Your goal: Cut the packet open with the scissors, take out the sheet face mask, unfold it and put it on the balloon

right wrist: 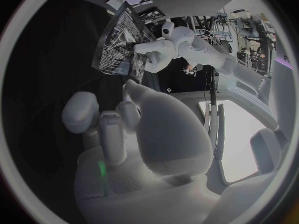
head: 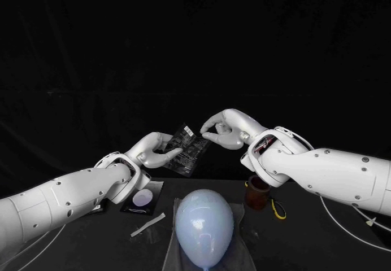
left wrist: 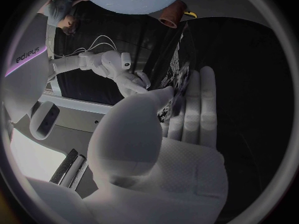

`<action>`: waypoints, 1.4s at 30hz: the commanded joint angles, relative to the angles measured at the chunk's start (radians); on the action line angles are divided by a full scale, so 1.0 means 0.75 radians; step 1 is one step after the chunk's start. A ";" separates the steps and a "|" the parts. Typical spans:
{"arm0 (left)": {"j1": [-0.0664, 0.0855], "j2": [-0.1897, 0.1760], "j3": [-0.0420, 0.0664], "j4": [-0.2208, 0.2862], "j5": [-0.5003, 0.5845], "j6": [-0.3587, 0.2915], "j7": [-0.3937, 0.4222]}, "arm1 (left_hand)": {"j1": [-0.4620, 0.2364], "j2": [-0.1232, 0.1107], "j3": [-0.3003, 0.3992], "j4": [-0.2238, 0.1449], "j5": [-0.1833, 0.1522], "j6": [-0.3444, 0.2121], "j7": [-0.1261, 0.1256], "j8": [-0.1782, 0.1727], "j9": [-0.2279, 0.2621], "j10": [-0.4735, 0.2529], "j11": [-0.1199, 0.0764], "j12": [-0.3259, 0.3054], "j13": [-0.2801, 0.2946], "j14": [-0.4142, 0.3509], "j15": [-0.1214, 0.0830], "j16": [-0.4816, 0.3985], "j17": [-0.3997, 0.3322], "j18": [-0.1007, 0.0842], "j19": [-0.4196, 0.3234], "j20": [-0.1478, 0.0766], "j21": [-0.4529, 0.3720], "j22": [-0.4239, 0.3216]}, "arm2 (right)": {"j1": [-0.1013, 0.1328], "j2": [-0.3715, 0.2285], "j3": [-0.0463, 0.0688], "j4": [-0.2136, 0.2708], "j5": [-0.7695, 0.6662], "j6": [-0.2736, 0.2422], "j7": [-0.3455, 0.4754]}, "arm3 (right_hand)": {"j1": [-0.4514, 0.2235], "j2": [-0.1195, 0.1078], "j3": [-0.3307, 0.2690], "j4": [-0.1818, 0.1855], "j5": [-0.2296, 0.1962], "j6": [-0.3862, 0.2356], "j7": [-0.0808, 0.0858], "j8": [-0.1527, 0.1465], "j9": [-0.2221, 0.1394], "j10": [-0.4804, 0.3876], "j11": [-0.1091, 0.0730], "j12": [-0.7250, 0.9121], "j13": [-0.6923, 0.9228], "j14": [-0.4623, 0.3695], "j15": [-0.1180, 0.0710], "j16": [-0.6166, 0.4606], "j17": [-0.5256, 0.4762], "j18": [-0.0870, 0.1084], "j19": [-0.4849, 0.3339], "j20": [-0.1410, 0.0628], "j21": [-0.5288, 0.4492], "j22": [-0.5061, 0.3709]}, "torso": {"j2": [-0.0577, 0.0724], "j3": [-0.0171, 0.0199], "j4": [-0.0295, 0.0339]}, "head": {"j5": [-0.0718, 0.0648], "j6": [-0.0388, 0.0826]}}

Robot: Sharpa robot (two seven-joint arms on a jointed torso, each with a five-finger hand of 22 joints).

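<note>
Left hand: grips the packet at mid-frame, thumb pressed against fingers, above the table.
Right hand: fingers curled at the packet's upper corner; whether it grips cannot be told.
Balloon: bottom centre, lower end cut off.

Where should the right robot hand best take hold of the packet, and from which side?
At its upper corner, from the robot's right. The left robot hand holds the left side of the packet, so it stands tilted in the air with that thin edge free toward the right robot hand, whose fingertips seem to pinch there.
</note>
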 commanded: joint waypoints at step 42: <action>0.001 -0.030 0.003 0.127 0.033 0.031 0.012 | 0.023 0.015 -0.034 0.007 0.005 0.029 0.008 -0.016 0.203 -0.013 -0.001 -0.003 -0.007 -0.003 -0.004 -0.014 0.000 0.023 -0.034 0.005 0.031 0.022 | -0.068 -0.032 -0.004 -0.022 0.204 0.180 -0.021 | -0.143 -0.122 -0.122 0.127 -0.005 -0.135 0.066 -0.132 -0.047 0.133 0.021 0.066 0.128 0.096 0.060 -0.017 0.164 0.031 -0.120 0.056 -0.190 -0.167 | 0.000 0.0006 -0.0009 | -0.007 -0.003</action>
